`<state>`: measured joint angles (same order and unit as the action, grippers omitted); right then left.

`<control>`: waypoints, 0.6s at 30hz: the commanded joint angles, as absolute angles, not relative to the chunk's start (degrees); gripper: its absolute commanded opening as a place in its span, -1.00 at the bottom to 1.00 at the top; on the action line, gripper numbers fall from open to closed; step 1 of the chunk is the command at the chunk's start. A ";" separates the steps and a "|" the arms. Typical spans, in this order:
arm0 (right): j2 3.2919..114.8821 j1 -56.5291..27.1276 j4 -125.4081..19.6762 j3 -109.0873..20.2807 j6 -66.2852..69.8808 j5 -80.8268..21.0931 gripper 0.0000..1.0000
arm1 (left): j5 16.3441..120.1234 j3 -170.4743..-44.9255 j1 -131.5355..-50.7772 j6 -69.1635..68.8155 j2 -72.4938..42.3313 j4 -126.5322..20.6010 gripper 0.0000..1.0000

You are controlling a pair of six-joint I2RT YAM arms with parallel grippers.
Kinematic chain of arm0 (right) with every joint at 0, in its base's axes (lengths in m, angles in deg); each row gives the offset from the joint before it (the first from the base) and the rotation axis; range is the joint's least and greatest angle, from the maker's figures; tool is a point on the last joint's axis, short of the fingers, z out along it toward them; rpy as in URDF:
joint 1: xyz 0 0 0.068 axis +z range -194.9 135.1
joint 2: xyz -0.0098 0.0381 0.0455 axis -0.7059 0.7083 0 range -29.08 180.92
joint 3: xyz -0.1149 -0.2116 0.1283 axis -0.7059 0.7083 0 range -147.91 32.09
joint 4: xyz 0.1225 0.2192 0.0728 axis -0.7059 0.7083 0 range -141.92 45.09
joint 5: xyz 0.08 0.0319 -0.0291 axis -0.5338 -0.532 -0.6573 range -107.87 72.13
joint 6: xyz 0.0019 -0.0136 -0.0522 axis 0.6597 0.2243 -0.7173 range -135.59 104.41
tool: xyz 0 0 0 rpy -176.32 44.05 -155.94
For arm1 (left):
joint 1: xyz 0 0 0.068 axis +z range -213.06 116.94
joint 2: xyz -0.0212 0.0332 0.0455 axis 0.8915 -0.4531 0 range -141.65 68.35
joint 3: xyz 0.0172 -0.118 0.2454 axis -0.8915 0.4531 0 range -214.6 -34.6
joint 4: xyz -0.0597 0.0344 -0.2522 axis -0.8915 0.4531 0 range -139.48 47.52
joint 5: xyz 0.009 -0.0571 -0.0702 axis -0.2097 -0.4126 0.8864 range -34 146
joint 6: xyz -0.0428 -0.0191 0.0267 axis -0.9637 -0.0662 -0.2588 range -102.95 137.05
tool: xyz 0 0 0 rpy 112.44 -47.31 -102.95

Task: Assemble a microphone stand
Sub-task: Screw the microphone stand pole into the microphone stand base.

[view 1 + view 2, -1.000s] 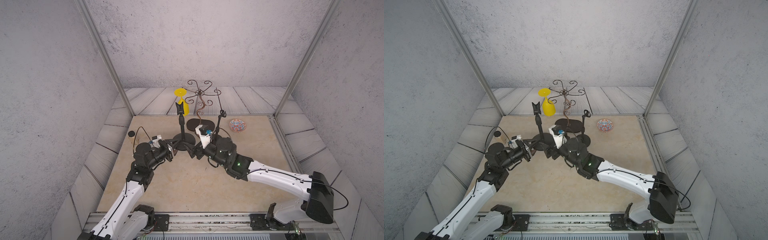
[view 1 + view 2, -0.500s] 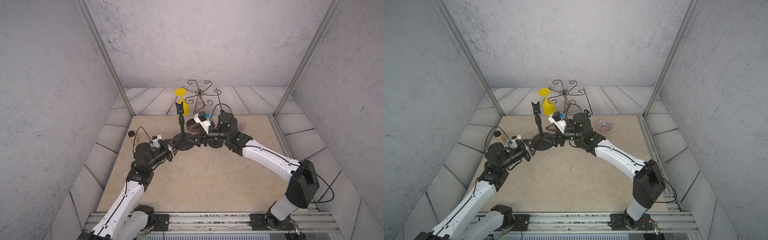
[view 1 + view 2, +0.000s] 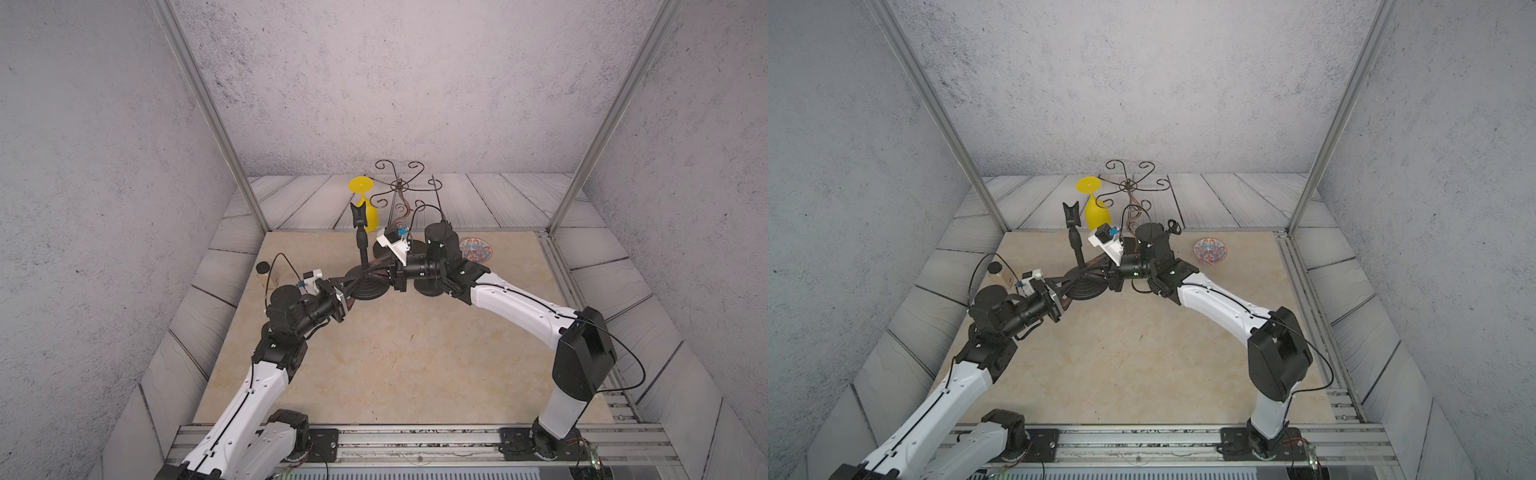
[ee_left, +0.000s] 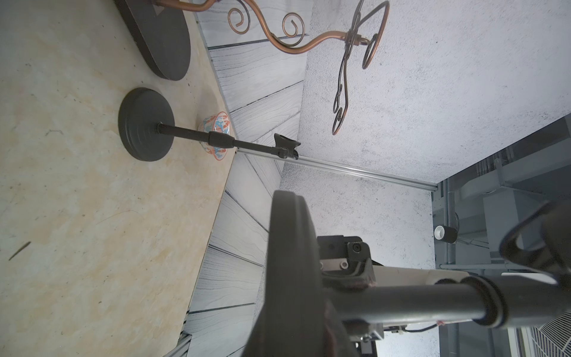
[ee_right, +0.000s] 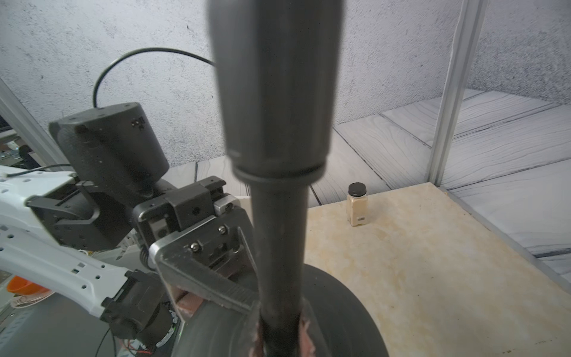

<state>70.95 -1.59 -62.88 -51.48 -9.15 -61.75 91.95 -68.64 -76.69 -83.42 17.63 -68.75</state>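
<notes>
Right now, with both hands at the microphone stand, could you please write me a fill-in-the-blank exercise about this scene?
1. The right hand is shut on the upright ___ of the nearer microphone stand.
2. The left hand grips the rim of its round ___.
3. The jar has a ___ lid.
4. The upside-down goblet is ___.
Missing words: pole, base, black, yellow.

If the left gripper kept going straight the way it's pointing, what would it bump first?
The left gripper is shut on the black stand base, so that's first. Further on it would probably reach the pole, where the right gripper is clamped; depth is hard to judge.
</notes>
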 commanded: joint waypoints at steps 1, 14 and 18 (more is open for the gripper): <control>68.25 1.63 -67.80 -45.50 -4.44 -45.29 -1.00 | 93.36 -71.05 -76.94 -82.80 18.69 -74.22 -1.00; 69.01 20.54 -73.37 -42.43 6.52 16.19 -1.00 | 93.03 -70.46 -76.86 -82.23 18.69 -73.37 -1.00; 63.87 20.24 -79.94 -37.09 -1.39 5.16 -0.33 | 93.00 -70.45 -76.86 -82.23 18.68 -73.40 -1.00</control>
